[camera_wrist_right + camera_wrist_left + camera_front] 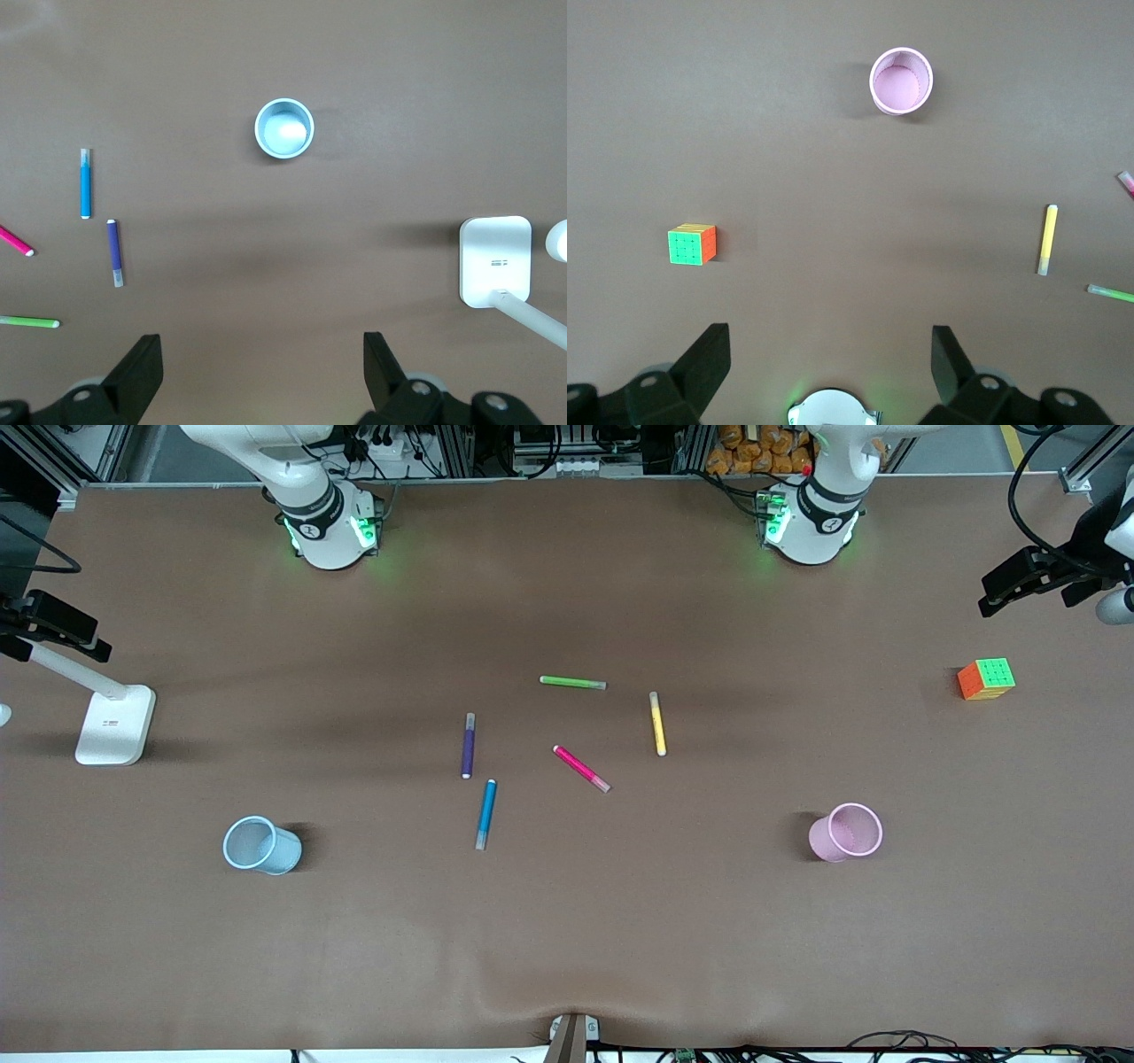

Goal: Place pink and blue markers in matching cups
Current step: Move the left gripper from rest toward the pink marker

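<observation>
A: Progress? 
B: None. Pink marker (581, 768) and blue marker (485, 814) lie mid-bench; pink cup (846, 833), blue cup (260, 845) empty. My left end effector (830, 365) and right end effector (262, 365) hang spread, waiting.

The pink marker (581, 768) lies flat and slanted at the frame's middle, the blue marker (485, 814) flat just below and leftward. Both cups stand upright and empty: blue cup (260, 845) lower left, pink cup (847, 832) lower right.
</observation>
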{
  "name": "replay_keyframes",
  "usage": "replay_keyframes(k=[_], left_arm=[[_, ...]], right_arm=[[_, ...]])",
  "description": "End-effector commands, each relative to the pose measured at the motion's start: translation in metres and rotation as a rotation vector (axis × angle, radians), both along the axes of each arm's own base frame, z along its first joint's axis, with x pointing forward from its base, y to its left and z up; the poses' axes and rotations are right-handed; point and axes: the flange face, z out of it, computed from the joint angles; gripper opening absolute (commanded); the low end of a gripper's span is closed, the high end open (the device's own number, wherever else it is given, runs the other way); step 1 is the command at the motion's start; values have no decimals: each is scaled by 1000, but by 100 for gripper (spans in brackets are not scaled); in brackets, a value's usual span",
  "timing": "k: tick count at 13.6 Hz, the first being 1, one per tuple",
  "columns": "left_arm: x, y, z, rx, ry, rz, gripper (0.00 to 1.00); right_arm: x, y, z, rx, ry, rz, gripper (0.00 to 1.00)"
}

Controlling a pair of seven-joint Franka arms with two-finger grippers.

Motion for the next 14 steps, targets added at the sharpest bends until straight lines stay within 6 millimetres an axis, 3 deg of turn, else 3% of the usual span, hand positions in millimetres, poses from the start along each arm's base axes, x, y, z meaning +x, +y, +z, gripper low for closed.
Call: replay_keyframes(k=[1, 10, 12, 14], left_arm=[[1, 2, 5, -7, 3, -7, 100], [11, -13, -3, -11, 17, 16, 100], [15, -28, -13, -12, 34, 29, 100], [18, -59, -32, -14, 70, 56, 100]], right_arm=[[-3, 1, 0, 10, 2, -11, 100], [-2, -1, -1, 9, 4, -13, 100], [-2, -1, 0, 8, 3, -13, 100], [-2, -2, 0, 8, 3, -14, 100]])
